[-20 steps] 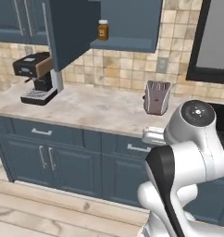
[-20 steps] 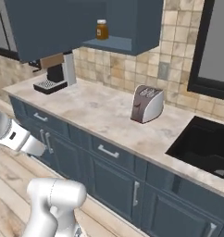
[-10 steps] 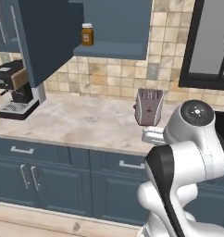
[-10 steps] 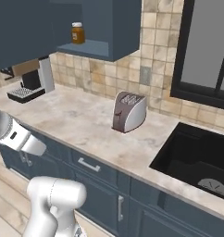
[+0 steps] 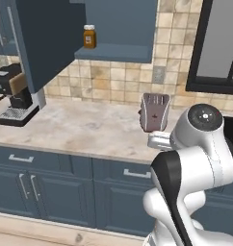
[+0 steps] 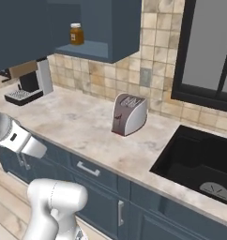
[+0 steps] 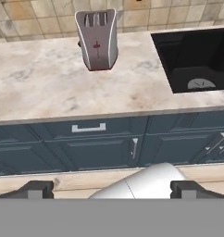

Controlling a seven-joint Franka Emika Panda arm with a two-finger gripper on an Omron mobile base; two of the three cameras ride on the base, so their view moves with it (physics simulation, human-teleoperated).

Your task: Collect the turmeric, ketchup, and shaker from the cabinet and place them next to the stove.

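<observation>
Arm folded low before the counter, jaws spread wide, nothing held.

The gripper [image 7: 112, 189] points down toward the marble-patterned counter [image 7: 44, 92], its dark finger tips far apart. The turmeric [image 5: 90, 36], an orange-brown jar with a white lid, stands upright on the open cabinet [image 5: 121, 50] shelf. A rounded steel toaster [image 6: 129, 114] sits beside the black sink [image 6: 195, 157].

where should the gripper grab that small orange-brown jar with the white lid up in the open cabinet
Probably around the small orange-brown jar with a white lid at its labelled body below the lid, coming from the open front of the dark blue-grey wall cabinet: it stands upright, set back from the shelf's front edge.
</observation>
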